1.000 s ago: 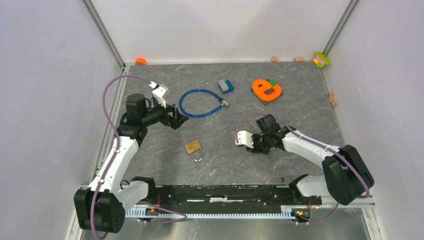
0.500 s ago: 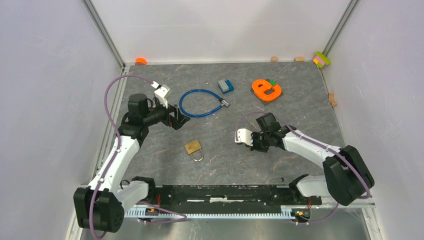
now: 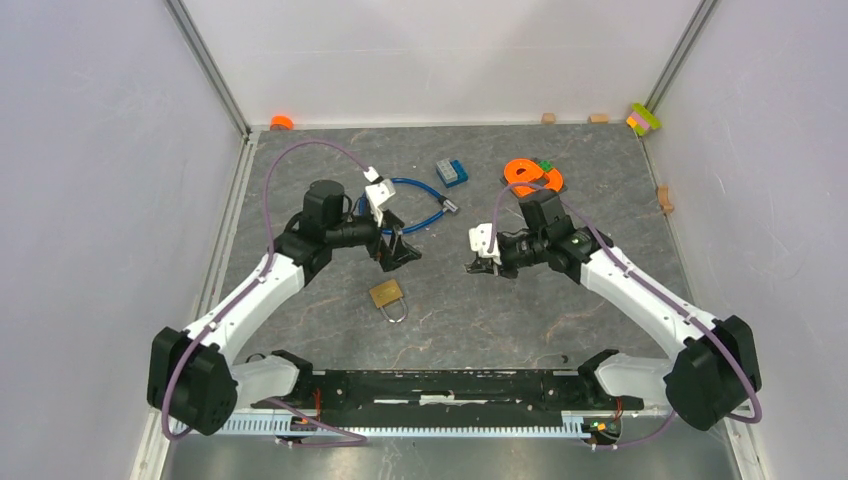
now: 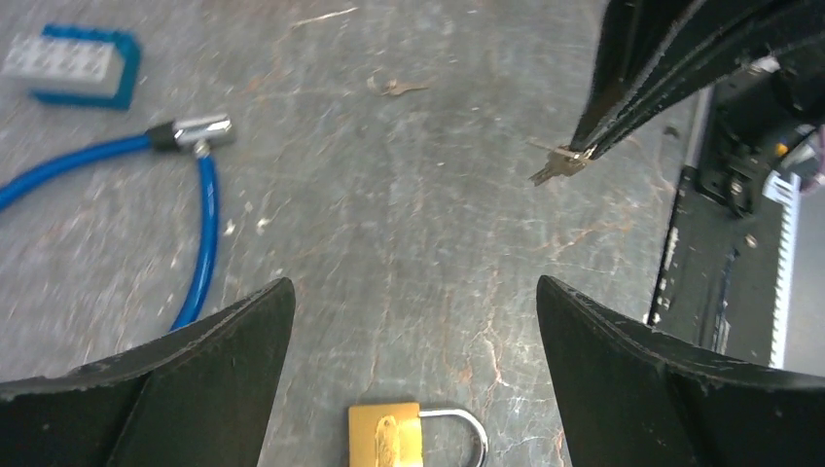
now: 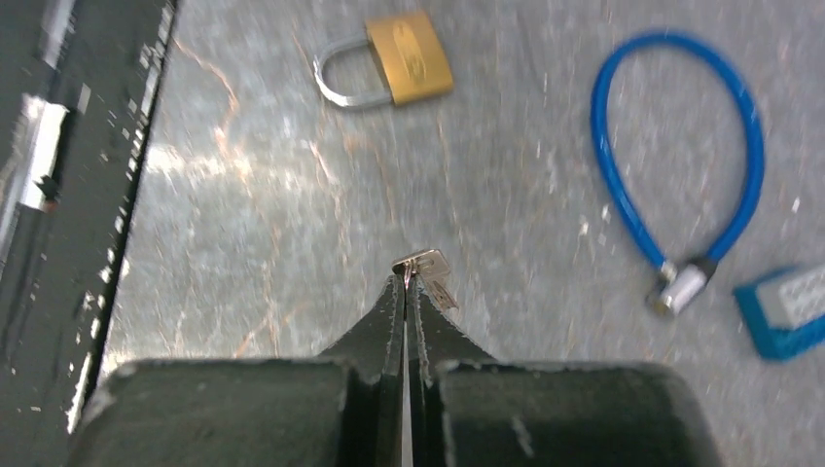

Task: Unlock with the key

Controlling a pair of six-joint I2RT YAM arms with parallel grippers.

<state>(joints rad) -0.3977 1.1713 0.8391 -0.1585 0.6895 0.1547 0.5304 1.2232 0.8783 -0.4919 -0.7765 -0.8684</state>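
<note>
Swung the left end effector point(image 4: 411, 292) in from the left flank within the last half second, across the blue looped cable lock point(image 4: 199, 233), to hang just beyond the small brass padlock with a steel shackle point(image 3: 386, 293), fingers spread wide and holding nothing. Raised the right end effector point(image 5: 406, 280) and drew it toward the middle too, pinched tight on the small silver key point(image 5: 428, 268). Reads as the approach nearly done: key held in the air above the grey stone-patterned bench point(image 3: 640, 200), facing the left end effector across a gap, padlock not yet gripped. Probably calls next for bringing the key across to the wide fingers of the left end effector. As for the padlock: lying flat on the bench near the front middle, between the two arms and apart from both, shackle closed and pointing toward the arm bases. Shows an oval stamp on the brass face; keyhole hidden in every view, so presumably on the bottom edge
</note>
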